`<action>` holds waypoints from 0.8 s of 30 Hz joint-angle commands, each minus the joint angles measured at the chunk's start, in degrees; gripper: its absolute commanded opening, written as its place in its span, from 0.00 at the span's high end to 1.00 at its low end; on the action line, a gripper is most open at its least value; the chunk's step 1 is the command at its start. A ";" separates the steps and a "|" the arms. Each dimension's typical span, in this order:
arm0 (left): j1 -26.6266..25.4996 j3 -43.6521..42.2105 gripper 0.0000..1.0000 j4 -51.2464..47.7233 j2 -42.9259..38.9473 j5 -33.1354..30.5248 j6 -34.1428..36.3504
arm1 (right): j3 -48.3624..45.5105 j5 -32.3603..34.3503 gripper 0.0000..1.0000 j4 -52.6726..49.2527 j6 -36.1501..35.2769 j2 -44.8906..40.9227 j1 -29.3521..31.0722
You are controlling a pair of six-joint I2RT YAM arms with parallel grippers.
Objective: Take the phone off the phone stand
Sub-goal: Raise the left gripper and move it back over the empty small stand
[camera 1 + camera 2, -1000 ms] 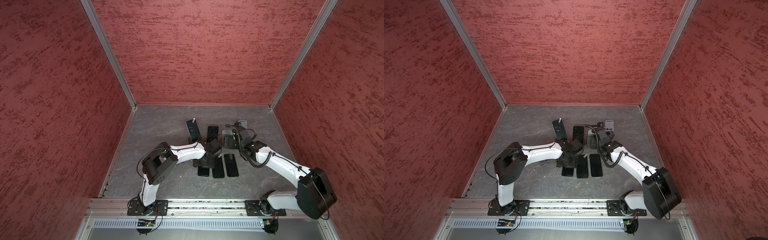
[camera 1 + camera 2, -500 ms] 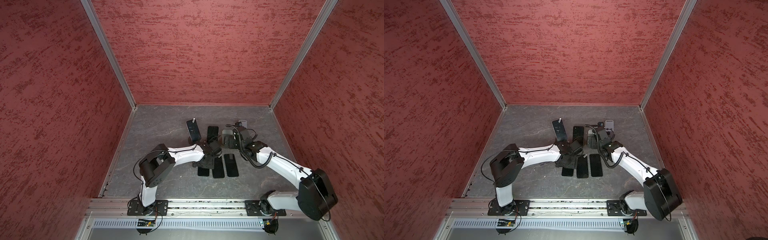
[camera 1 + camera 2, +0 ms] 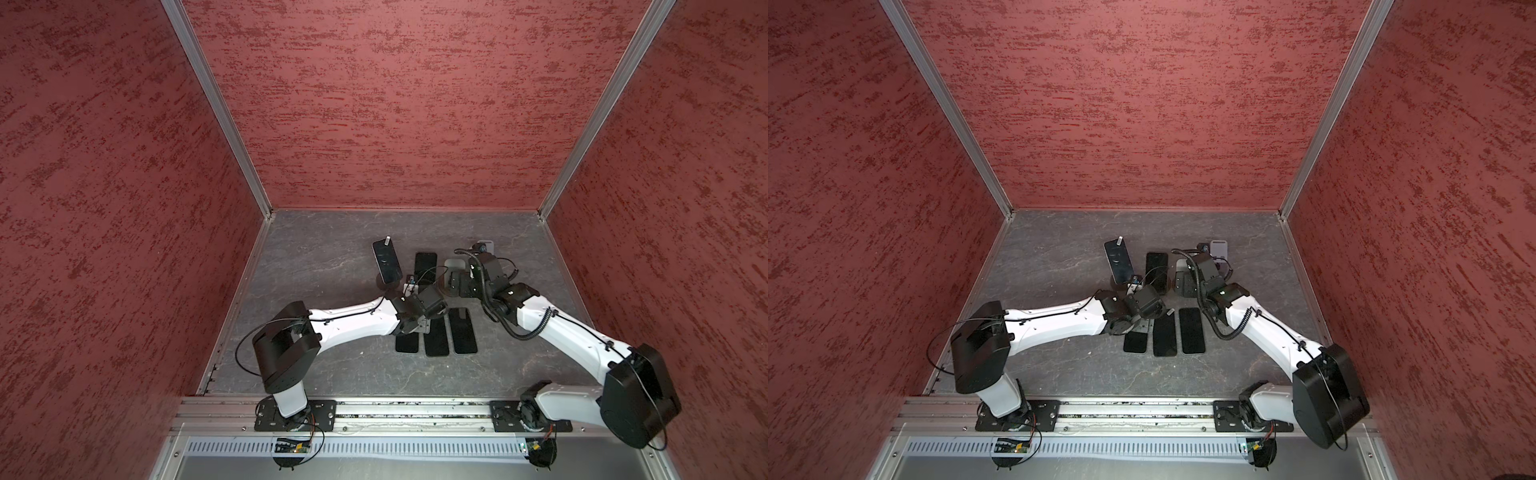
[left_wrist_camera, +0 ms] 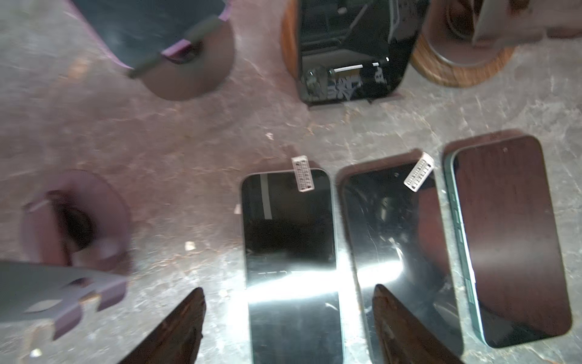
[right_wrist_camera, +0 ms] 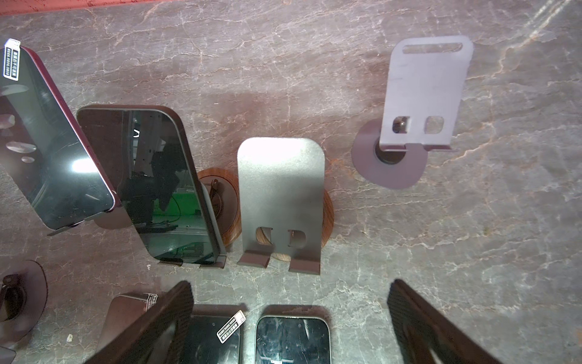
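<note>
Currently two phones lean on stands toward the back of the grey marbled desk, so neither has been taken off. The purple-edged phone tilts back on its phone stand, leftmost in the row in both top views. Just beside it, the black phone rests upright-tilted on a wood-based stand, with its lower edge caught in the two small lips. Next in the row is an empty wood-based stand, and farther back, well apart, an empty grey stand. Another empty stand sits near the left arm.

Nearer the front, three phones lie flat side by side on the desk: a labelled phone, a middle phone and a green-edged phone.

The left jaws are released and grasp nothing. Their fingers stand apart above the flat phones, one over bare desk beside the labelled phone and one over the middle phone. The left wrist view is blurred.

The right jaws are released too, spread wide with nothing between their fingers. They face the empty wood-based stand, and the black phone is off to one side of the gap, untouched.
</note>
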 commanded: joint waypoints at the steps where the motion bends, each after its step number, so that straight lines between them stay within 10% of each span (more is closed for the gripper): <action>1: -0.39 -2.72 0.17 -0.13 -3.98 -8.66 -5.11 | 1.02 0.21 0.01 -1.24 0.37 -0.95 -0.66; 17: -2.46 -5.04 0.07 -22.67 -8.44 -25.05 -34.44 | 0.58 -2.12 0.01 -0.53 1.60 -0.49 -0.61; 24: -1.01 -6.69 0.03 -20.48 -9.25 -24.13 -33.96 | 0.40 -2.55 0.01 -0.27 1.89 -0.03 -0.65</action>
